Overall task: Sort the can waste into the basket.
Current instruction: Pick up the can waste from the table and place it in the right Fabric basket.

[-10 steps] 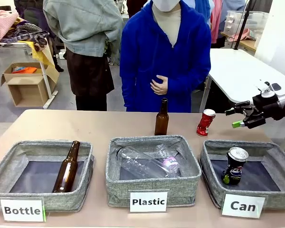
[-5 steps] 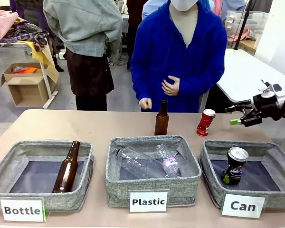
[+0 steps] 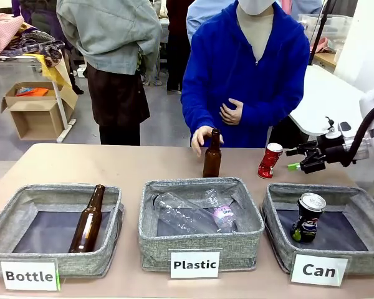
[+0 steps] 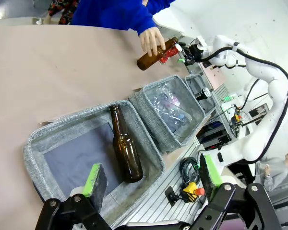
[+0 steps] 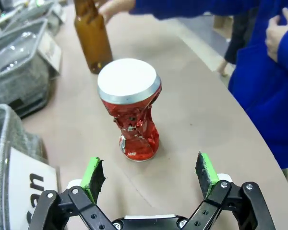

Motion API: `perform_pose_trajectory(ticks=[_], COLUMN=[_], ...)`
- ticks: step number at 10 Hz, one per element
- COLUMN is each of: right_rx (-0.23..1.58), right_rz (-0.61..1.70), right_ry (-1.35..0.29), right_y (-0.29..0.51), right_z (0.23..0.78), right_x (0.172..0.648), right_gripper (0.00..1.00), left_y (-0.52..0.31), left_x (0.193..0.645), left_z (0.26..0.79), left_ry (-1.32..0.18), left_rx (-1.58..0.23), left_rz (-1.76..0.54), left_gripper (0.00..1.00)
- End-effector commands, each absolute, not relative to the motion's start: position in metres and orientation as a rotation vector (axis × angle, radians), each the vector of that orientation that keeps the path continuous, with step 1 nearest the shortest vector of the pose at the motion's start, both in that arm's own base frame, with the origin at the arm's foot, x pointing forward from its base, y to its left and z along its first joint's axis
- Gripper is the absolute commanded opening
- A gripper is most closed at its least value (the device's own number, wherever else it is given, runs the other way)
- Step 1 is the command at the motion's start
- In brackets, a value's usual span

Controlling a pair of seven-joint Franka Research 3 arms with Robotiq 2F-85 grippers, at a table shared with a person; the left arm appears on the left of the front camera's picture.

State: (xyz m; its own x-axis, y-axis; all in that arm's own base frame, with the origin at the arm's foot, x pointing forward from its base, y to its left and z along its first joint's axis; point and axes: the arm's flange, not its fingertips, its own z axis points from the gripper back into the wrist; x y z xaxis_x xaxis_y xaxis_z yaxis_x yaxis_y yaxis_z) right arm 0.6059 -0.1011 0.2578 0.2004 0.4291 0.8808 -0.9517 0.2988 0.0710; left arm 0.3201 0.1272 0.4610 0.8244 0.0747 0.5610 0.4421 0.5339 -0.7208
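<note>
A crushed red and white can [image 3: 270, 160] stands on the table behind the Can basket [image 3: 336, 189]. In the right wrist view this can [image 5: 129, 110] is just ahead of my right gripper [image 5: 150, 165], which is open with its green pads on either side of the can's base, not touching it. From the front, the right gripper [image 3: 294, 159] hangs just right of the can. The black can [image 3: 307, 218] stands tilted inside the Can basket. My left gripper [image 4: 152, 170] is open and holds nothing, above the Bottle basket [image 4: 48, 143].
A person in blue at the far edge has a hand [image 3: 202, 136] on a standing brown bottle [image 3: 212, 157], left of the red can. The Plastic basket [image 3: 199, 240] holds clear bottles. Another brown bottle [image 3: 89, 221] lies in the Bottle basket.
My right gripper has moved left, closer to the red and white can. The person has shifted right and put a hand on the standing brown bottle.
</note>
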Motion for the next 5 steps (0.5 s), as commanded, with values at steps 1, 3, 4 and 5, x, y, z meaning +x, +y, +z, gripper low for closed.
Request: perform_pose_trajectory(ticks=[1, 3, 4, 5], right_rx=[0.740, 0.760, 0.781, 0.801], right_rz=[1.084, 1.087, 1.079, 1.068], right_ry=[-0.857, -0.852, -0.864, -0.877], right_y=[-0.089, -0.081, -0.077, -0.072], right_z=[0.255, 0.248, 0.246, 0.243], right_x=[0.619, 0.620, 0.622, 0.625], right_gripper=[1.00, 1.00, 1.00, 1.00], left_y=[0.128, 0.128, 0.128, 0.128], left_x=[0.317, 0.317, 0.317, 0.317], left_z=[0.460, 0.460, 0.460, 0.460], left_ry=[-0.589, -0.589, -0.589, -0.589], left_rx=[-0.990, -0.990, -0.990, -0.990], left_rz=[-0.250, -0.250, -0.250, -0.250], left_gripper=[1.00, 1.00, 1.00, 1.00])
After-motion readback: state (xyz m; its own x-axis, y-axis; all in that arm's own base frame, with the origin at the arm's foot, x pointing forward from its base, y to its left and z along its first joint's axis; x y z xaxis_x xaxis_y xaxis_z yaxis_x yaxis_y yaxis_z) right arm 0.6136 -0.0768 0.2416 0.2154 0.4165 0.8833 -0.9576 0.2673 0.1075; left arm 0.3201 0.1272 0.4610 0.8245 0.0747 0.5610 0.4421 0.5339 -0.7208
